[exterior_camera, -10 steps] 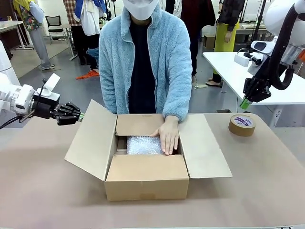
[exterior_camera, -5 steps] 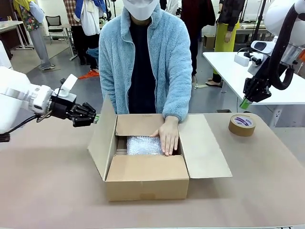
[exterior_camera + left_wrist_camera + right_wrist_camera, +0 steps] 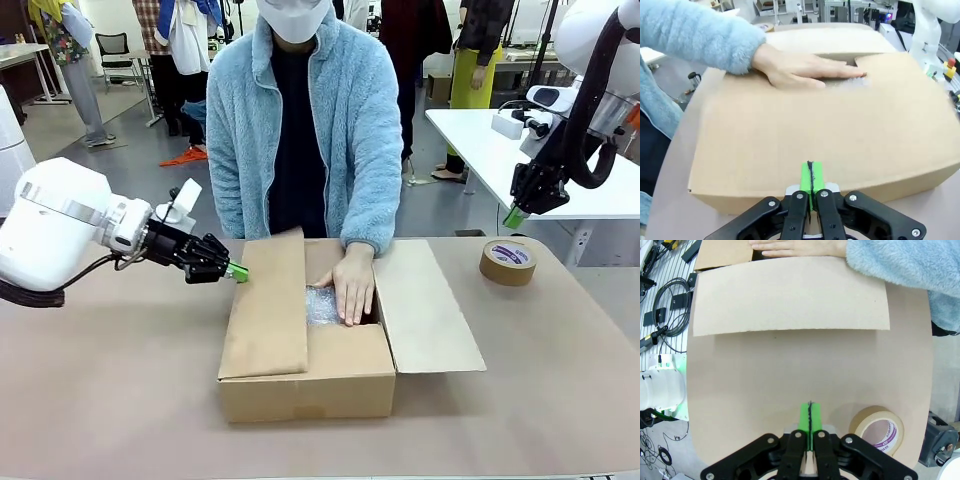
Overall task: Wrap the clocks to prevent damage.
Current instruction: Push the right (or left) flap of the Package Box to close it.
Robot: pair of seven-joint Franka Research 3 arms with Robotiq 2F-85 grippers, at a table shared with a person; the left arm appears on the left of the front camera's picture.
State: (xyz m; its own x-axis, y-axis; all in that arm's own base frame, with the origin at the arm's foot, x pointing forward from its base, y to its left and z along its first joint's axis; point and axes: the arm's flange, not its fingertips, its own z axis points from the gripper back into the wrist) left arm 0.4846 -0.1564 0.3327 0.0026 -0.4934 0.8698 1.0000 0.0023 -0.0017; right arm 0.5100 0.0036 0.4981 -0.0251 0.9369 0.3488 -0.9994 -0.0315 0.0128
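The left tool [image 3: 237, 272], its green pads pressed together with nothing between them, has travelled in from the desk's left side. Its tips now meet the box's left flap [image 3: 268, 305] near the hinge edge. A second ago that flap was spread outward, then it stood upright; now it lies folded over the opening of the box [image 3: 305, 385]. It covers most of the bubble-wrapped bundle [image 3: 322, 305], which sits inside the box with a small patch showing beside the person's hand [image 3: 352, 285]. That hand has stayed flat on the bundle. The right flap [image 3: 425, 305] remains open. The right tool [image 3: 514, 217], also shut and empty, hangs where it was above the desk [image 3: 100, 400], with the tape roll [image 3: 507, 262] below it.
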